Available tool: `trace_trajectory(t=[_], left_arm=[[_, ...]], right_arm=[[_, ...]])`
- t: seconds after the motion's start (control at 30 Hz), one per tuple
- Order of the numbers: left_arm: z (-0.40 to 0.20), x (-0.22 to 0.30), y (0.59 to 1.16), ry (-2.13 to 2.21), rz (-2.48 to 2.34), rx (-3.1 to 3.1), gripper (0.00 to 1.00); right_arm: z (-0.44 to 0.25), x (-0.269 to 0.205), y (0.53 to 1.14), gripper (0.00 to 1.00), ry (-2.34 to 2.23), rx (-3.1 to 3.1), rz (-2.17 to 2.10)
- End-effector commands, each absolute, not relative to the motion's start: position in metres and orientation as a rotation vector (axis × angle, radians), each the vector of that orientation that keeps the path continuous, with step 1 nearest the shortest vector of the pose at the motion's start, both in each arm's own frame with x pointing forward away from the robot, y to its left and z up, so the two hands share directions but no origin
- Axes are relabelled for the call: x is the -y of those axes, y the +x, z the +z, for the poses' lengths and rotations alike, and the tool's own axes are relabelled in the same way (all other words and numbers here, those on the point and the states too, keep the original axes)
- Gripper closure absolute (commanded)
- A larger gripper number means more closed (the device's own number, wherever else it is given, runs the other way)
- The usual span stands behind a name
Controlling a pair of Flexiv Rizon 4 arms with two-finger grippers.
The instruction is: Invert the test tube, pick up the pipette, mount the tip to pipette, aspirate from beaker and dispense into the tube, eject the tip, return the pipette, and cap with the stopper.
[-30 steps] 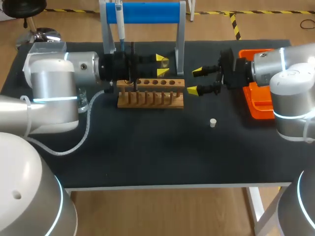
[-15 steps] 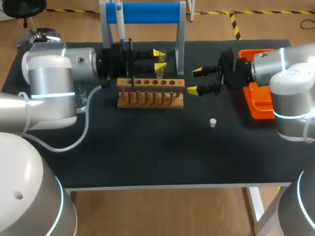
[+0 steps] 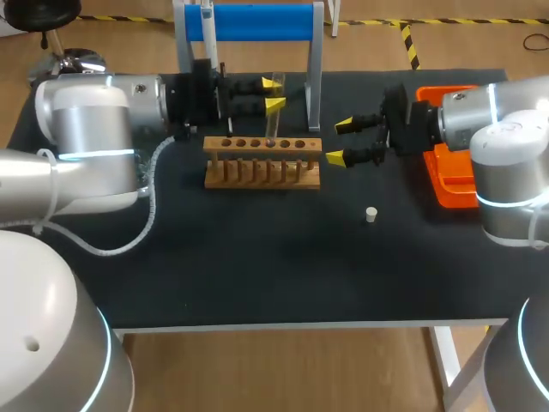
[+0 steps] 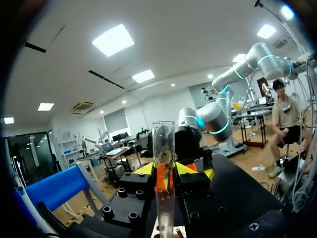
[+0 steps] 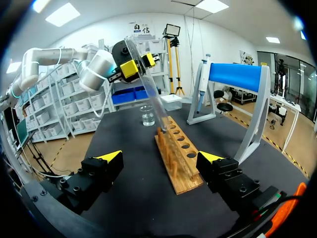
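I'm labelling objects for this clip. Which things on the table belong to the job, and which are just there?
Job: test tube in the left gripper, pipette, beaker, stopper.
Just there: wooden rack, blue stand, orange tray.

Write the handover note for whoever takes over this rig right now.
Left gripper: shut on the test tube, which leans with its lower end at a hole of the wooden rack.
Right gripper: open, empty, beside the rack's right end.
Pipette hangs on the blue stand; stopper lies on the table; beaker stands past the rack's left end.
Done: tube in hand.
Left: seat and release the tube, every pipette step, capping.
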State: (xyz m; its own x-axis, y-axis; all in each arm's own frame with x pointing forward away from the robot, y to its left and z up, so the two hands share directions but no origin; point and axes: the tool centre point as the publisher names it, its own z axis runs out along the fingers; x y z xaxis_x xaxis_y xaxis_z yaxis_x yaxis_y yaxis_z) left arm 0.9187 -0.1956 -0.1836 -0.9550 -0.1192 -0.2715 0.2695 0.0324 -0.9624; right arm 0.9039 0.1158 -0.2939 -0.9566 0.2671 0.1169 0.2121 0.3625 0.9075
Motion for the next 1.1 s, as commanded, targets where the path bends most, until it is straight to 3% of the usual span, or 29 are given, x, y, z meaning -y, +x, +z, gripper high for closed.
trace_trajectory(t=[0.03, 1.1], left_arm=[[-0.186, 0.2, 0.925, 0.127, -2.018, -2.04, 1.0], [-0.193, 0.194, 0.963, 0.052, -2.081, -2.067, 1.0]], right_arm=[[-0.294, -0.115, 0.903, 0.0, 0.45, -2.552, 1.684], [-0.294, -0.115, 0.903, 0.0, 0.45, -2.552, 1.684]])
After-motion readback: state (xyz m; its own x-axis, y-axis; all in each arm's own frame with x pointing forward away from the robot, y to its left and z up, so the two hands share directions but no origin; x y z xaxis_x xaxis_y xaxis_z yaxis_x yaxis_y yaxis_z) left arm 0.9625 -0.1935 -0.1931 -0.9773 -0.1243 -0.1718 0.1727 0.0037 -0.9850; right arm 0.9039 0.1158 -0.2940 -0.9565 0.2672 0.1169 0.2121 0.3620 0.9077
